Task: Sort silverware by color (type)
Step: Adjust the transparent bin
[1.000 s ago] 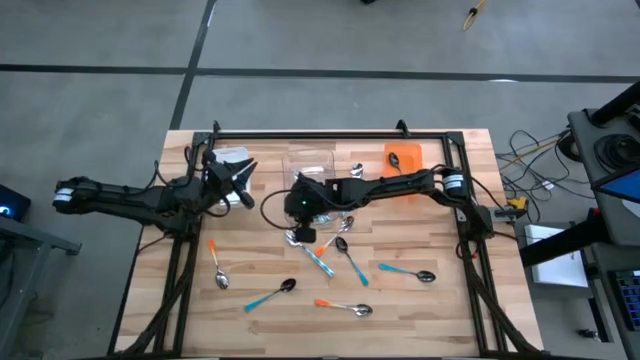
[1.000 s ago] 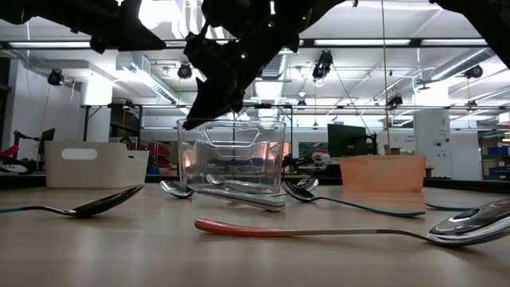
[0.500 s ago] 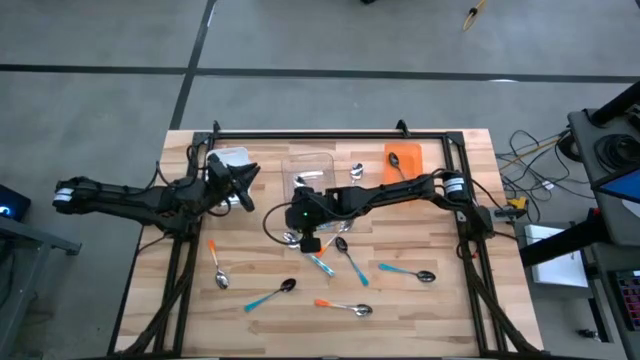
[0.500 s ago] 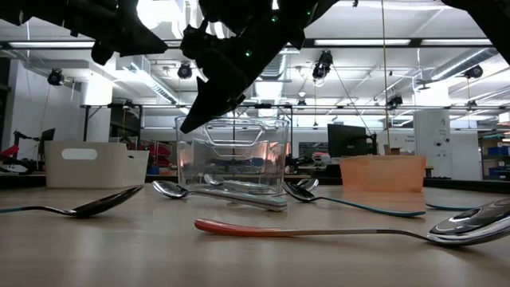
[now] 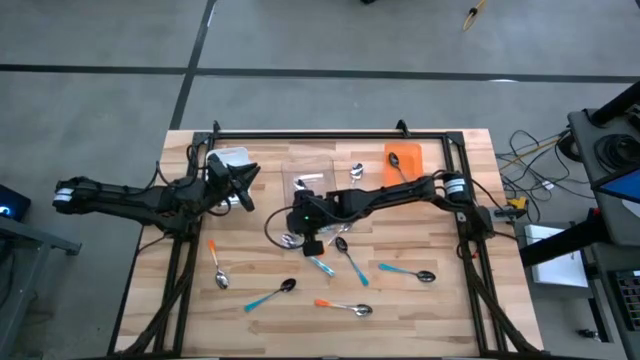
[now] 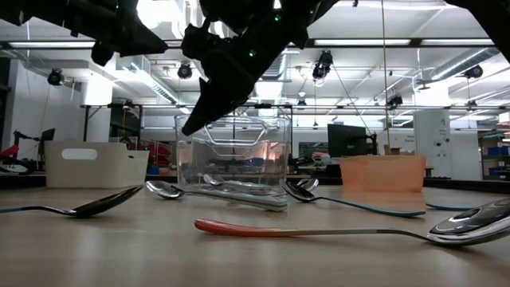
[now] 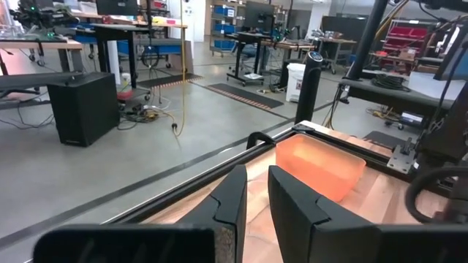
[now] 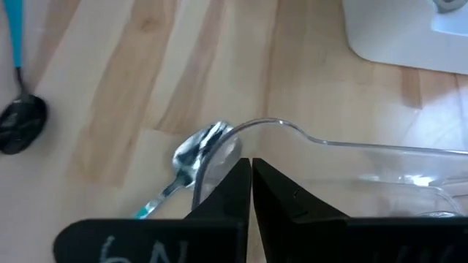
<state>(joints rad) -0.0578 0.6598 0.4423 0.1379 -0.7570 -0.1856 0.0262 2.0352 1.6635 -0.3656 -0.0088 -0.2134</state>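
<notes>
Several spoons lie flat on the wooden table. A silver-bowled spoon with a light blue handle (image 8: 196,152) (image 6: 163,189) lies by the clear bin's (image 5: 312,172) near left corner. My right gripper (image 8: 251,172) (image 6: 190,126) is shut and hovers at the height of that corner's rim, slanting down toward the table's left, with the spoon just beyond its tips. Others lie nearer: orange-handled spoons (image 5: 217,265) (image 5: 345,306), a dark teal-handled one (image 5: 270,293) (image 8: 18,109), and blue-handled ones (image 5: 350,258) (image 5: 408,272). My left gripper (image 5: 245,180) (image 7: 256,201) waits by the white bin (image 5: 230,160), raised, slightly open and holding nothing. My right gripper is level with the clear bin's rim (image 8: 285,126) at its near left corner, coming from the right and slanting down. I cannot tell whether the shut fingers (image 8: 234,183) touch the rim. The spoon below lies on the table, not in the fingers.
Three bins stand along the far side: white on the left, clear in the middle with spoons inside, and orange (image 5: 403,157) on the right holding a spoon. One more spoon (image 5: 357,170) lies between the clear and orange bins. A black frame (image 5: 330,133) borders the table's far edge.
My right gripper has moved from over the clear bin toward the table's near edge and lower, staying shut. The silver spoon with the light blue handle has slid a little toward the table's left, still flat on the table.
</notes>
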